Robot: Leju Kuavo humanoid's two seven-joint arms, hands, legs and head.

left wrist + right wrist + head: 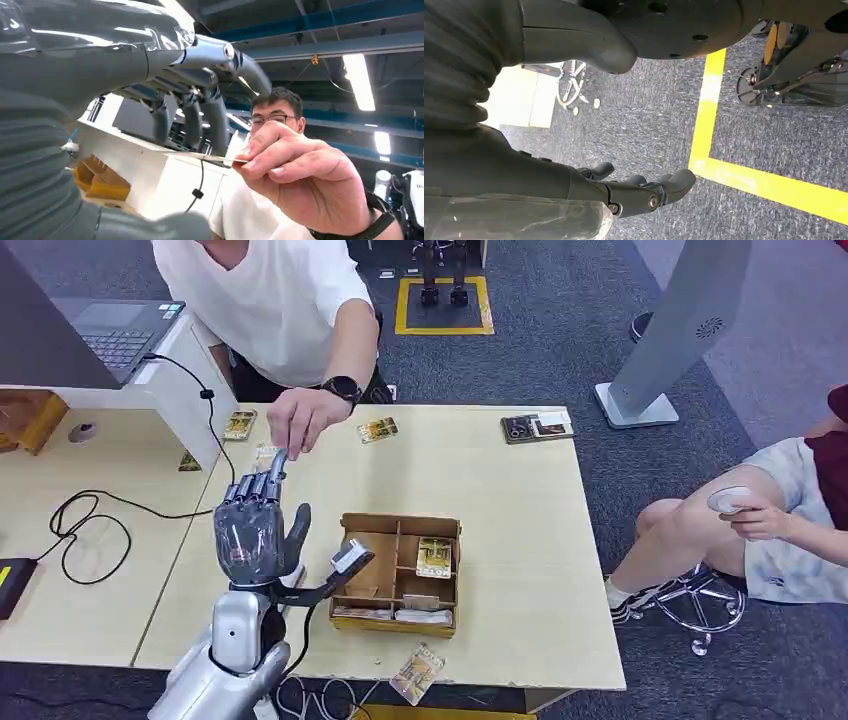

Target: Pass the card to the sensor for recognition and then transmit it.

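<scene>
My left hand (pixel 250 530) is raised above the table's left part, fingers close together, thumb out to the side. A person's hand (pixel 300 418) reaches down to its fingertips and pinches a thin pale card (pixel 267 453). In the left wrist view the card (pixel 200 156) is edge-on between the person's thumb and finger (pixel 285 167), just under my fingers (pixel 215 120); my thumb stays clear of it. My right hand (pixel 644 192) hangs over the grey carpet, fingers loosely extended and holding nothing.
A compartmented cardboard box (pixel 352 530) with a card (pixel 434 557) stands beside my left hand. Loose cards (pixel 378 429) lie on the wooden table (pixel 510 500), one (pixel 418 673) at its front edge. A white stand (pixel 185 390) carries a laptop. Another person sits at the right.
</scene>
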